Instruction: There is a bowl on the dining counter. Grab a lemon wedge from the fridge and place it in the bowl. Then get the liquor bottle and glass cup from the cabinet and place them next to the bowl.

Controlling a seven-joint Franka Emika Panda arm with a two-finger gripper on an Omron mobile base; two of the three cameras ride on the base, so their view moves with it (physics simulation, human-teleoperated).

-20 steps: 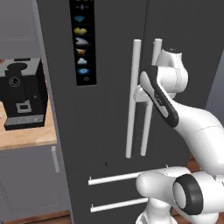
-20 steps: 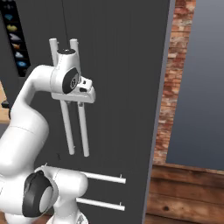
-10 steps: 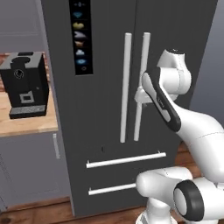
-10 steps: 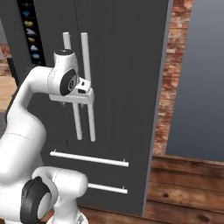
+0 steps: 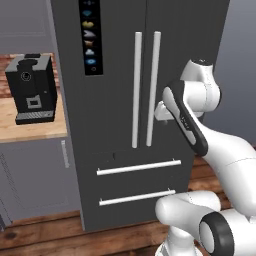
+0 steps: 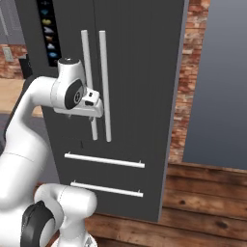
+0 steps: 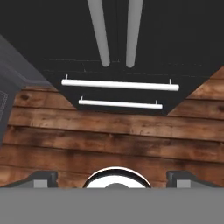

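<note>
Floorboards (image 7: 109, 140) of dark wood lie nearest in our hand view, past our two dark fingertips (image 7: 43, 177), which stand far apart at the bottom corners with nothing between them: the jaws are spread wide and empty. Our gripper (image 7: 113, 179) points down in front of the fridge (image 5: 120, 125), well back from the door. Beyond the boards we see the fridge's two horizontal drawer handles (image 7: 120, 84), then the lower ends of its two long vertical door handles (image 7: 114, 33). Both doors are shut. From our left base view, a black coffee machine (image 5: 31, 87) stands on a wooden counter (image 5: 30, 131) left of the fridge. A brick wall (image 6: 190, 77) lies on its other side.
</note>
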